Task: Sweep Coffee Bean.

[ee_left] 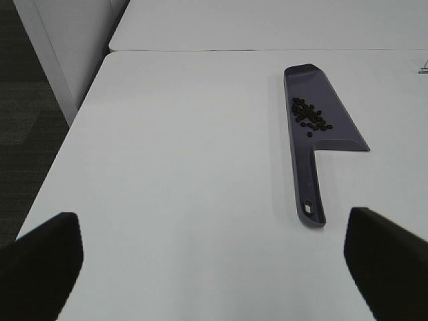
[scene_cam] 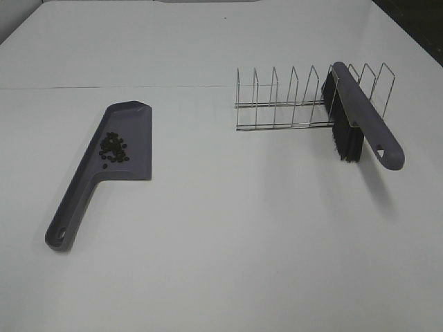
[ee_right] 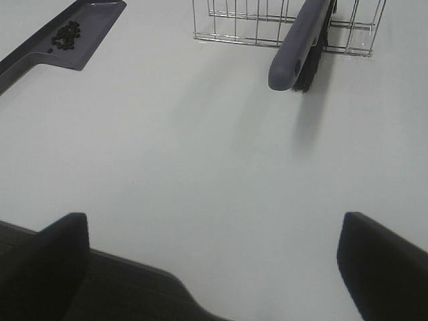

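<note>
The coffee beans (scene_cam: 113, 147) lie in a small dark cluster on the blade of a purple-grey dustpan (scene_cam: 131, 142) that lies flat on the white table, left of centre, with its handle toward the front. They also show in the left wrist view (ee_left: 311, 117) and the right wrist view (ee_right: 65, 35). A purple-grey brush (scene_cam: 363, 111) with black bristles rests slanted in a wire rack (scene_cam: 277, 104) at the right. Neither arm shows in the high view. My left gripper (ee_left: 212, 217) is open and empty, well short of the dustpan handle (ee_left: 311, 197). My right gripper (ee_right: 214, 217) is open and empty, short of the brush (ee_right: 301, 40).
The white table (scene_cam: 228, 235) has a seam across its back part. In the left wrist view, the table's edge (ee_left: 63, 144) drops to dark floor. In the right wrist view, the table's near edge (ee_right: 134, 264) runs just between the fingers.
</note>
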`<state>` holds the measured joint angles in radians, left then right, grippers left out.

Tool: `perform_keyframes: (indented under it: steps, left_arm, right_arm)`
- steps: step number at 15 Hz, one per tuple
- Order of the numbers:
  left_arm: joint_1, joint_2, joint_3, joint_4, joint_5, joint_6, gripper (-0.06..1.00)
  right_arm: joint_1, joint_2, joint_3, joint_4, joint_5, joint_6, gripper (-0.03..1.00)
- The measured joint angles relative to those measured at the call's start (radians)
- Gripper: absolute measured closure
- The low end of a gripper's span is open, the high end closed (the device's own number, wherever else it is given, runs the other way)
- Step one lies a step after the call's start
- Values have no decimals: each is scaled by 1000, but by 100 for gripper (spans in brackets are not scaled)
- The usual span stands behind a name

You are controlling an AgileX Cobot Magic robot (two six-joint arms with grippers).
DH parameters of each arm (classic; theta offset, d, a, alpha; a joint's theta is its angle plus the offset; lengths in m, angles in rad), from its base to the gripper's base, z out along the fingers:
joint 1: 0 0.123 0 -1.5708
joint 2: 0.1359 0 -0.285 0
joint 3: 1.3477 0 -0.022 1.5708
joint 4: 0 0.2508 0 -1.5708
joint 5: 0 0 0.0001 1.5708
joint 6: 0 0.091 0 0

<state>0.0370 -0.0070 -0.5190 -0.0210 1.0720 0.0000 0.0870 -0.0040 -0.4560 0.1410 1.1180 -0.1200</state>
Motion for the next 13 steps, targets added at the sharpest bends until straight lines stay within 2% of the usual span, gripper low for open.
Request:
perform_keyframes:
  steps: [13]
  left_arm:
    - [0,0,0,0,0,0,-5]
  right_arm:
    - [0,0,0,0,0,0,4]
